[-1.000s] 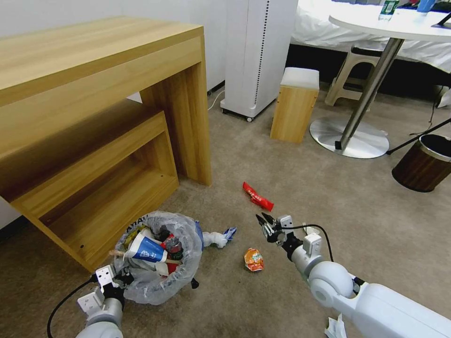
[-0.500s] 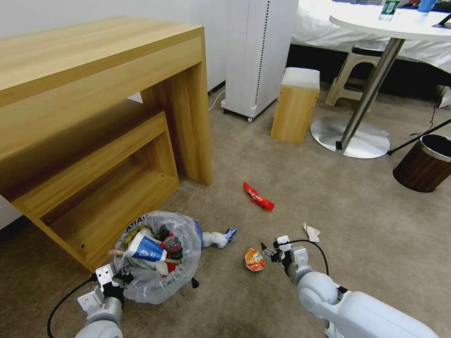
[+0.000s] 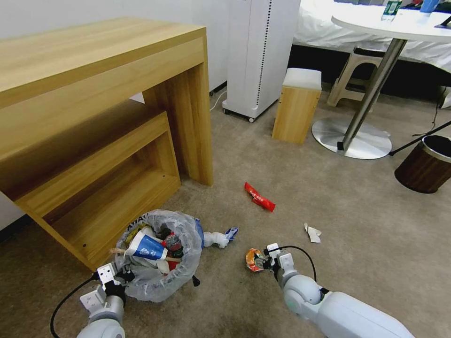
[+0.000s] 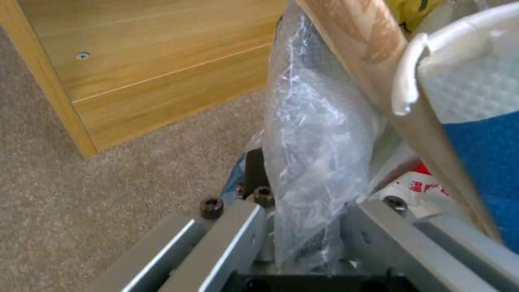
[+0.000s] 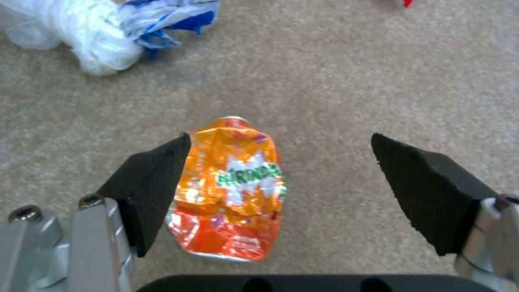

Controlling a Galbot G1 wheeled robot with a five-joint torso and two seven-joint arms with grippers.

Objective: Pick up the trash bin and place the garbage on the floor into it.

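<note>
We have brought our right gripper [image 3: 263, 263] down and leftward over the last second, from above the bare beige short-pile carpet [image 3: 357, 206] near the red wrapper to floor level at the crumpled orange foil wrapper [image 3: 253, 259]. In the right wrist view its black pads [image 5: 149, 186] stand wide apart around that wrapper [image 5: 230, 190]: one pad looks to be touching or just beside one edge, the other is well clear, and nothing is held yet. We judge the approach done and the closing pinch to be what remains for this piece.

Our left gripper [image 3: 118, 278] has stayed at the near rim of the small round trash bin lined with crinkled clear plastic [image 3: 157, 256], which sits on the carpet in front of the wooden desk [image 3: 94, 94]. The left wrist view shows the bag film [image 4: 316, 154] running down between the metal fingers, so we read it as clamped on the rim. A blue-and-white paper cup [image 3: 145, 248] and other litter already lie in the bin.

On the floor, a red wrapper [image 3: 259, 197] lies farther off, a paper scrap [image 3: 312, 233] to the right, and a white-and-blue plastic wad [image 3: 218, 238] just right of the bin.
</note>
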